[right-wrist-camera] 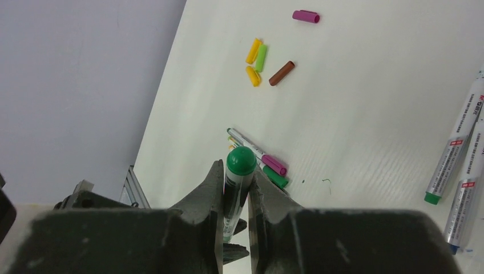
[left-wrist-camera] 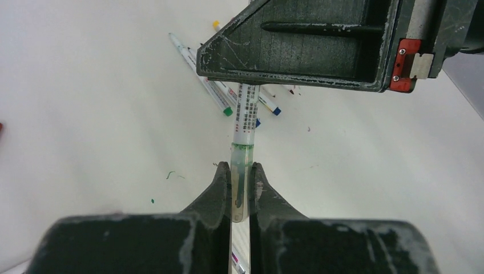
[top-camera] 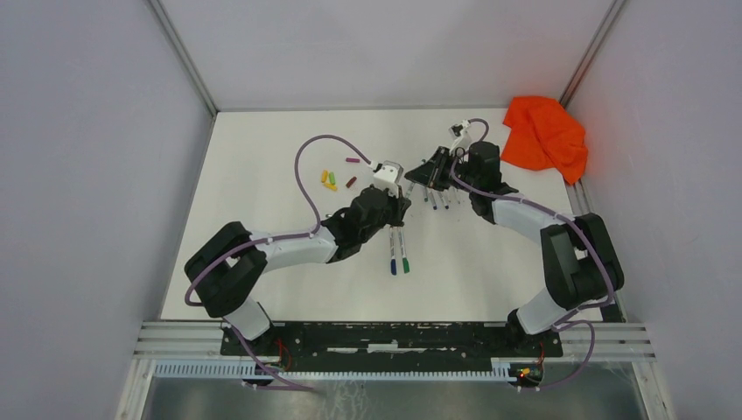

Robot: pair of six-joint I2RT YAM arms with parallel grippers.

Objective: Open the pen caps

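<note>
On the white table (top-camera: 289, 262) an orange cloth (top-camera: 547, 136) lies crumpled in the far right corner, well apart from everything else. A cluster of pens (top-camera: 435, 198) lies on the table just on the near side of the right gripper (right-wrist-camera: 235, 182). Two more pens (top-camera: 398, 249) lie side by side just near of the left gripper (left-wrist-camera: 241, 182), with their blue and green ends turned to the near edge. Some small green ink marks (left-wrist-camera: 174, 174) are on the surface.

The two grippers meet in the far middle of the table and grip one held pen (left-wrist-camera: 246, 114) between them, above the table. The left fingers are closed tightly on its greenish end (left-wrist-camera: 242, 157). The right fingers are narrowed around the barrel, and a green rounded end (right-wrist-camera: 241, 161) sticks out past them. From the left wrist the body of the right gripper covers the far part of the barrel. The long axis of the pen runs straight from one gripper to the other, from near to far. I cannot tell which green end is the cap.

The loose caps (top-camera: 332, 180) lie on the far left part of the table, left of the left gripper. Two yellow caps (right-wrist-camera: 254, 51) and a green cap (right-wrist-camera: 261, 57) are close together, the green one parallel beside one yellow. A brown cap (right-wrist-camera: 282, 73) lies tilted just right of them. A magenta cap (right-wrist-camera: 306, 16) lies farther away, alone.
</note>
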